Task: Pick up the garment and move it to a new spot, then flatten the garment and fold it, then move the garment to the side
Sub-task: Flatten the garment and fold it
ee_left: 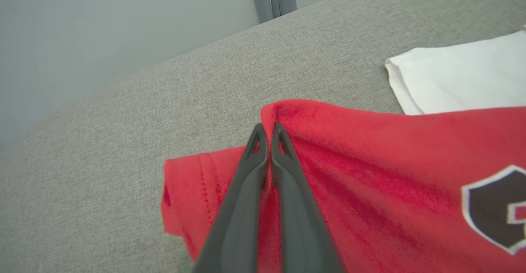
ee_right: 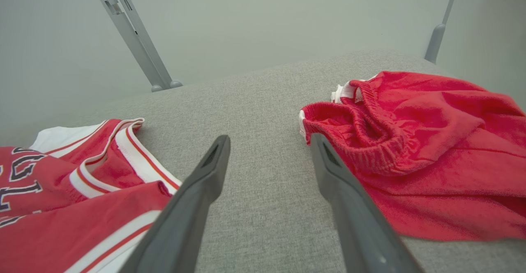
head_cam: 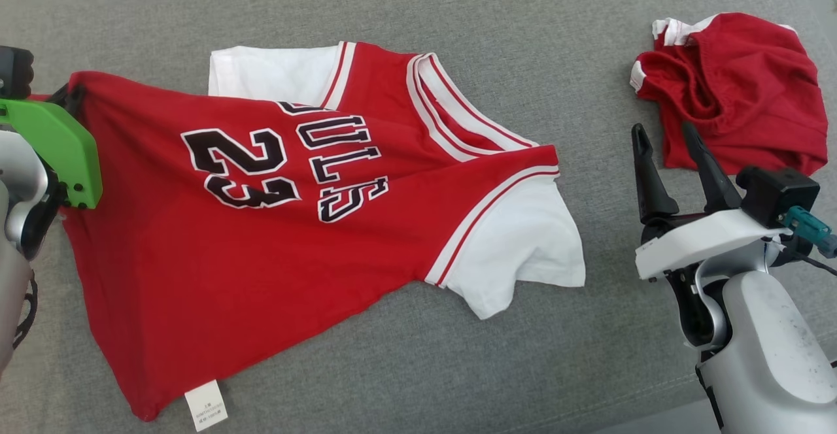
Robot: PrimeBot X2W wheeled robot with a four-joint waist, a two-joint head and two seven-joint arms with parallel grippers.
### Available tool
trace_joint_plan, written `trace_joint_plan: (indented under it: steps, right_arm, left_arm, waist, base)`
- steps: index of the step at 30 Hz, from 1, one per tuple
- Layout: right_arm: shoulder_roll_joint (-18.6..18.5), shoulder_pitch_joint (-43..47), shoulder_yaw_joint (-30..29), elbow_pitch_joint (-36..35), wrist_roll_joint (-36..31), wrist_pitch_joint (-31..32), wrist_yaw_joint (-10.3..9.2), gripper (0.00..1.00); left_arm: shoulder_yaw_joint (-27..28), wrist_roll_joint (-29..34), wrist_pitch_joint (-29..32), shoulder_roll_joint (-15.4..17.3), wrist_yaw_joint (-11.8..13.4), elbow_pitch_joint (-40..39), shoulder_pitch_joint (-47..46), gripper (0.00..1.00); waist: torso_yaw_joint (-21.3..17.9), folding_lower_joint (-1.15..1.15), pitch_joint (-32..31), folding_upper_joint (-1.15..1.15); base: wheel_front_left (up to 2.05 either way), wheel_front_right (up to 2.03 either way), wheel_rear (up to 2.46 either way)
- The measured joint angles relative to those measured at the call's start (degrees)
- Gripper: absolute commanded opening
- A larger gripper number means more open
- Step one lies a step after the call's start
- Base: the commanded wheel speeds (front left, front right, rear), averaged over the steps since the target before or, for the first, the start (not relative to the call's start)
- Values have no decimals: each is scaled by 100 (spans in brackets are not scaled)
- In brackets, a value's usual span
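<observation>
I'm looking down at the grey bench (head_cam: pixel 418 355), and the jersey (head_cam: pixel 261 244) is lying face up across its left and middle part, hem toward the left end and collar toward the right. The black-and-white "BULLS 23" lettering is reading sideways to me. One white sleeve (head_cam: pixel 523 244) is pointing toward the near edge and the other sleeve (head_cam: pixel 268 74) toward the far edge. A small white label (head_cam: pixel 205 405) is sticking out from the hem corner nearest me.

My left gripper (ee_left: pixel 267 131) is pinching the far hem corner, jaws pressed together on the red cloth. The cloth is rising into a small peak at the tips, with a fold of hem bunching beside them. A green guard (head_cam: pixel 59 146) on that wrist is covering part of the grip from above.

My right gripper (head_cam: pixel 662 128) is hanging over bare bench with its fingers spread wide and gripping nothing. It is sitting between the jersey's collar and a crumpled pair of red shorts (head_cam: pixel 739 87) near the right end. One finger is just beside the shorts' waistband, though I cannot tell whether it is touching.
</observation>
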Motion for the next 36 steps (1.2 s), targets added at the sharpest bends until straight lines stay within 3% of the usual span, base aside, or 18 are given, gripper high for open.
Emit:
trace_joint_plan:
  steps: [1, 2, 12, 15, 21, 29, 33, 36]
  right_arm:
    - [7, 0, 9, 33, 0, -16, 0, 100]
    - [16, 1, 14, 73, 1, -26, 0, 100]
    - [-45, 175, 119, 283, 36, -174, 0, 100]
    - [-86, 344, 131, 288, 70, -241, 0, 100]
    - [-123, 750, 119, 200, 98, -355, 0, 100]
    - [-114, 1089, 331, -125, 280, -438, 0, 100]
    - [-154, 1247, 401, -225, 293, -458, 0, 100]
    - [-183, 1316, 431, -285, 293, -479, 0, 100]
  left_arm:
    - [-24, -1, -37, -13, 0, 89, -13, 95]
    - [-57, -7, -111, -45, -1, 197, -19, 100]
    - [-339, -153, -1228, -109, -15, 327, 341, 100]
    - [-265, -180, -1703, -153, 103, 115, 638, 100]
    - [29, -391, -2321, -167, 620, -717, 1596, 100]
    - [676, -705, -2475, 7, 1505, -2465, 3357, 100]
    - [981, -773, -2494, -98, 1906, -3298, 4153, 100]
    - [1148, -656, -2501, -258, 2068, -3802, 4578, 100]
  waist:
    - [-23, 0, -2, 0]
    - [-41, 0, -20, 0]
    - [-25, 0, -592, 0]
    - [39, 0, -865, 0]
    - [203, 0, -1439, 0]
    - [417, 0, -2024, 0]
    - [556, 0, -2158, 0]
    - [650, 0, -2210, 0]
  base:
    - [0, 0, 0]
    - [0, 0, 0]
    - [0, 0, 0]
    - [0, 0, 0]
    - [0, 0, 0]
    - [0, 0, 0]
    - [0, 0, 0]
    - [0, 0, 0]
